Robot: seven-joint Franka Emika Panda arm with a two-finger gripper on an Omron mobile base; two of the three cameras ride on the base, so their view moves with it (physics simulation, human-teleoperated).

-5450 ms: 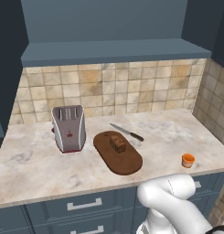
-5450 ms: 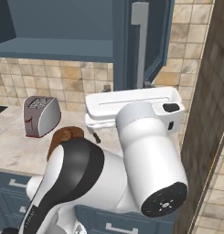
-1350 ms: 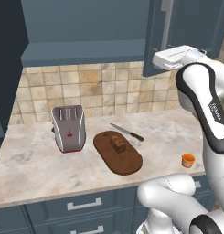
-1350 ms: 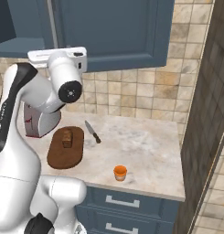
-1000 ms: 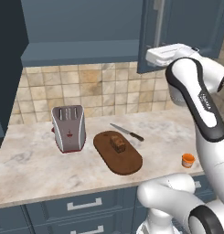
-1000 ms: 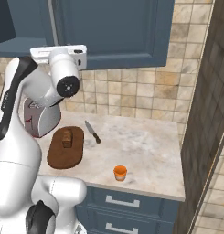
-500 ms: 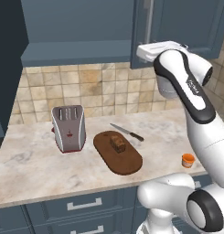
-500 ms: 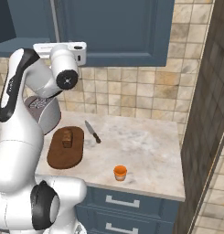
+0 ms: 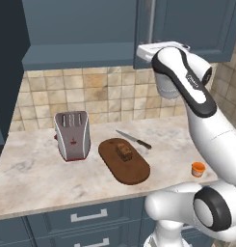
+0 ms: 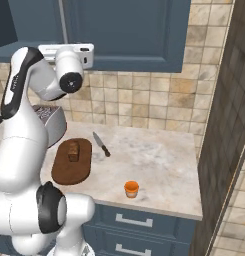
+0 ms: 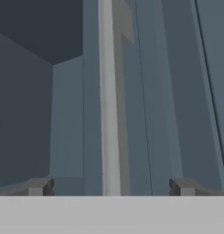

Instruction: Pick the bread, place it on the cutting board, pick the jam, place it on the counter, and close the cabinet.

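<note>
- A tiled kitchen wall backs the beige counter (image 9: 37, 181), with the blue-grey cabinet (image 10: 129, 30) across the top of both base views.
- In the hand view the gripper (image 11: 109, 186) has its jaws wide apart, holding nothing, the silver handle (image 11: 108, 91) running up between them.
- The bread (image 9: 123, 151) lies on the cutting board (image 9: 136, 171) at centre; the jam (image 9: 198, 169) stands on the counter, lower right.
- Closing the cabinet looks to be the step in hand; next, probably push the door fully shut.
</note>
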